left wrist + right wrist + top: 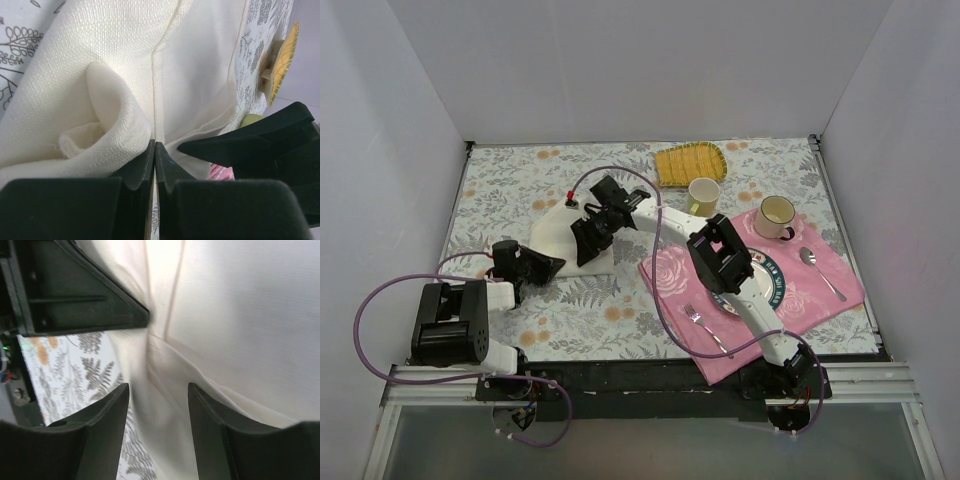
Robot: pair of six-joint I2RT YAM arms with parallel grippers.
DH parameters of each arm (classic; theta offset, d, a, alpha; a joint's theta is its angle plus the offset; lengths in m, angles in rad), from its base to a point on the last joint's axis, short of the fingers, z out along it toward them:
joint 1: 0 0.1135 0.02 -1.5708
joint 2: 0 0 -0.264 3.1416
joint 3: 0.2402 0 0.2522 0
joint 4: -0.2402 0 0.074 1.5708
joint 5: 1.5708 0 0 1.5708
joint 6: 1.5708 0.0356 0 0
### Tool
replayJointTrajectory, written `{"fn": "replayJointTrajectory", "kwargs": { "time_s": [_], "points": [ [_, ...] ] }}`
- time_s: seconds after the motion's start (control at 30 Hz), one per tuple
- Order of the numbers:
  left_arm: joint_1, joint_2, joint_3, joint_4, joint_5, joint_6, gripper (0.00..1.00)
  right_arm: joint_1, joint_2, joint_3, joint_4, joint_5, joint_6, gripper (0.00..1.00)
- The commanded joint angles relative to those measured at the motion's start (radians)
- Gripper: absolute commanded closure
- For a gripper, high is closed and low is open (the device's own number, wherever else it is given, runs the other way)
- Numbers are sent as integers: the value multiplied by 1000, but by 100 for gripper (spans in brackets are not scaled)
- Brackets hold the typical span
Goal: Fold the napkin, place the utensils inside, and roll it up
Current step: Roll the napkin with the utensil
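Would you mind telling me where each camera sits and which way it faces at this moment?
Top external: above and behind the bases, looking down on the table; both arms show, grippers close together at the napkin.
Left wrist: on the left arm, looking along its shut left gripper onto a napkin fold.
Right wrist: on the right arm, looking past its open right gripper onto the napkin.
Shared: both wrist views show the napkin and the other arm's gripper.

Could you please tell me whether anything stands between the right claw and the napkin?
Nothing visible does. The right claw is open directly over the napkin, and only bare cream cloth and some patterned tablecloth show between its jaws.
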Motion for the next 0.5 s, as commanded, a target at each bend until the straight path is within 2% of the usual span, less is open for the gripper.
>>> {"fn": "replayJointTrajectory", "kwargs": {
  "time_s": [0.0,0.13,0.23,0.47],
  "points": [
    [5,41,-9,-162,-92,59,100,-28,-95,31,-79,145,-162,40],
    [4,52,3,-177,-91,60,100,-26,-175,-38,-14,188,-162,40],
    [5,56,10,-182,-89,62,100,-26,-224,-122,78,152,-113,43],
    [5,81,39,-212,-83,68,100,-25,-286,-384,249,127,-98,59]
  ]
}}
